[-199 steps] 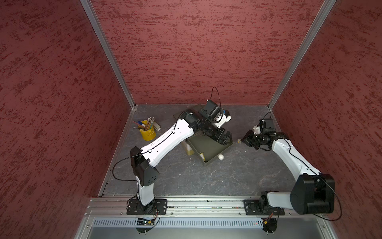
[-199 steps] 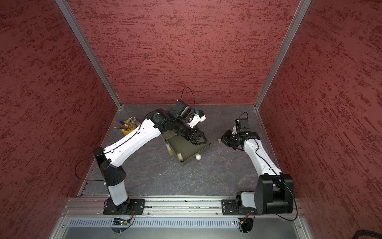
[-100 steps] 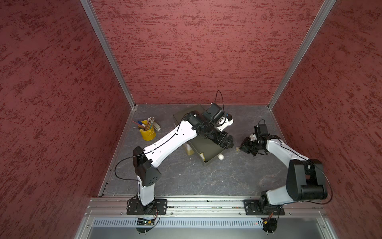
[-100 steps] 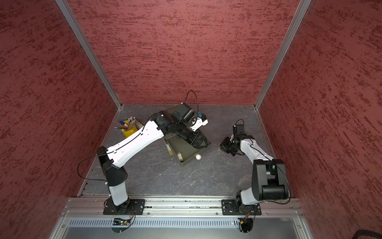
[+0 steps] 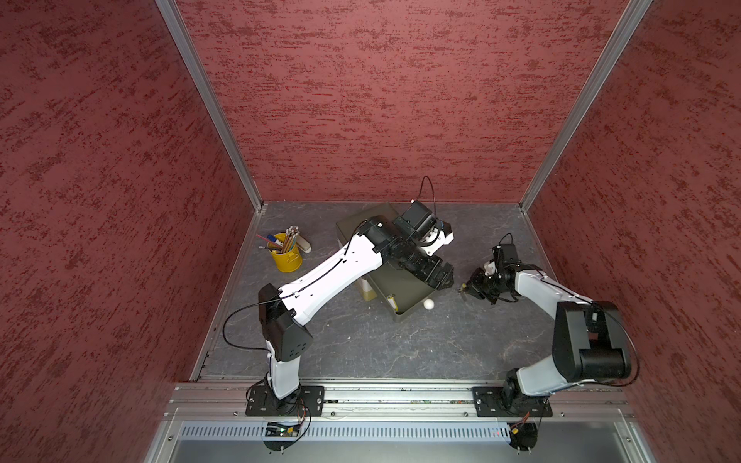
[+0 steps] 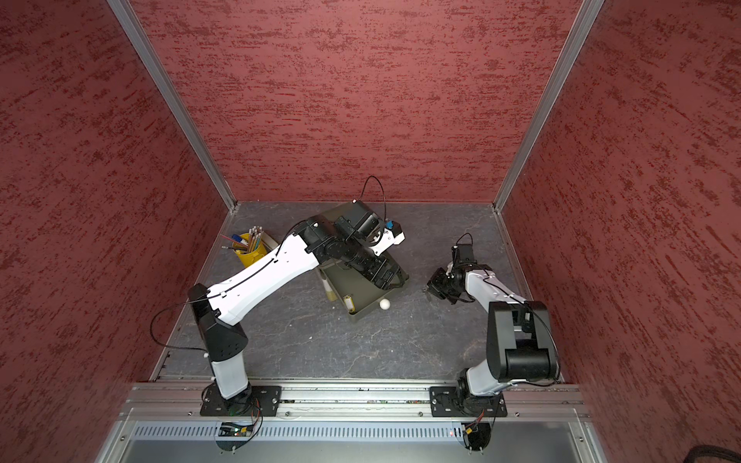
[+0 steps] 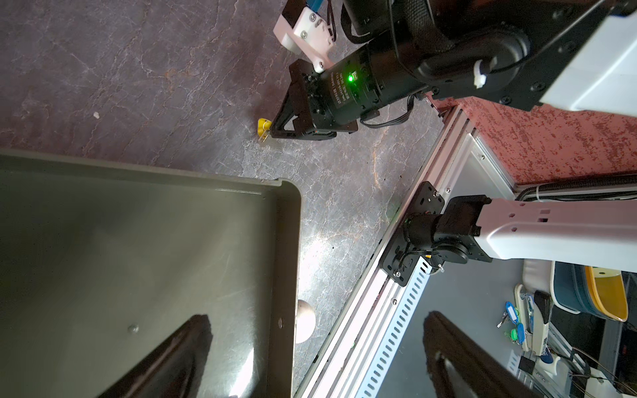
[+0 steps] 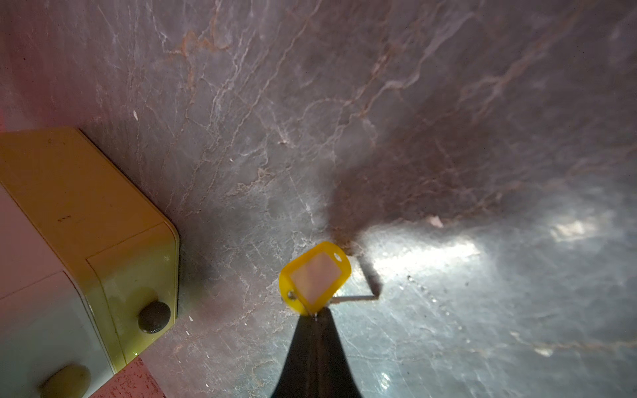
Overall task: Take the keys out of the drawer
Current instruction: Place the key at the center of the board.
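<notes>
A yellow-tagged key (image 8: 315,279) is pinched by its tag's edge in my shut right gripper (image 8: 315,315), its metal blade (image 8: 358,296) touching or just above the grey table. In both top views this gripper (image 5: 465,286) (image 6: 430,286) sits low, right of the open olive drawer (image 5: 415,310). Another yellow-tagged key (image 5: 392,300) (image 6: 348,301) lies in the drawer's near-left corner. My left gripper (image 7: 317,358) is open and empty over the drawer's right front corner (image 7: 293,241), one finger (image 7: 179,355) above the inside and the other beyond the rim. Other keys are hidden.
The olive cabinet (image 5: 361,224) stands behind the drawer, whose white knob (image 5: 428,304) faces the front. A yellow cup of pencils (image 5: 286,256) stands at the back left with a white object (image 5: 305,244) beside it. A small pale item (image 5: 365,288) lies against the drawer's left side.
The right arm has folded in and brought the gripper with the yellow key lower and nearer the front. The left gripper has barely moved over the drawer's right front corner.
</notes>
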Controlling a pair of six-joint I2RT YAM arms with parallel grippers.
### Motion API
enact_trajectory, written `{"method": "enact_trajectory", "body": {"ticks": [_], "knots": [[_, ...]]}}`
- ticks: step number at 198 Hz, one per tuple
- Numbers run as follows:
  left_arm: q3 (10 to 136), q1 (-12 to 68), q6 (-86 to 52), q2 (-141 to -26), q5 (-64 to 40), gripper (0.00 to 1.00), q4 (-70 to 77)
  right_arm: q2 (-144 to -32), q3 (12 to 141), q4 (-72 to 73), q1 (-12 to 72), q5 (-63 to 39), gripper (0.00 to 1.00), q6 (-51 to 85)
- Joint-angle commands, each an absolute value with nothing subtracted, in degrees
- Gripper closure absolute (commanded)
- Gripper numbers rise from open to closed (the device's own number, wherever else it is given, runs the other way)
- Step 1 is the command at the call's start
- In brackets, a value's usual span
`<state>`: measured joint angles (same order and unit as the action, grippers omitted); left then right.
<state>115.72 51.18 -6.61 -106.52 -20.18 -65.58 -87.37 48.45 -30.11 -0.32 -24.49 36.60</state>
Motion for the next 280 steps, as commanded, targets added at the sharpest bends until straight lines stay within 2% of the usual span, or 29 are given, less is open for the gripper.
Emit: {"method": "enact_trajectory", "body": {"ticks": [1, 37, 114, 151, 210, 240, 280], "knots": [[116.28, 51.50, -6.41, -106.97, -19.16, 0.00, -65.45, -89.23, 46.74, -31.33, -0.65, -23.85, 1.00, 35.46], [116.02, 51.58, -6.42, -106.87, -18.63, 0.00, -65.48, -90.44, 47.48, -32.07, -0.68, -23.64, 0.90, 34.48], [115.66, 51.25, -6.45, -106.37, -17.94, 0.00, -64.71, -87.78, 49.28, -34.50, -0.74, -23.77, 0.78, 34.58], [115.21, 50.40, -7.40, -104.87, -17.36, 0.00, -62.75, -80.74, 52.06, -39.55, -0.71, -23.48, 0.64, 35.11], [108.59, 45.93, -9.30, -97.59, -15.89, 0.00, -55.83, -71.14, 61.62, -49.67, -0.68, -24.89, 0.59, 35.77], [106.62, 42.03, -9.51, -94.58, -13.14, 0.00, -53.52, -72.32, 71.07, -50.92, -0.32, -28.48, 0.59, 37.70], [99.20, 40.63, -5.05, -89.22, -7.09, 0.00, -44.33, -76.24, 80.86, -47.55, 0.69, -33.68, 0.58, 39.54]]}}
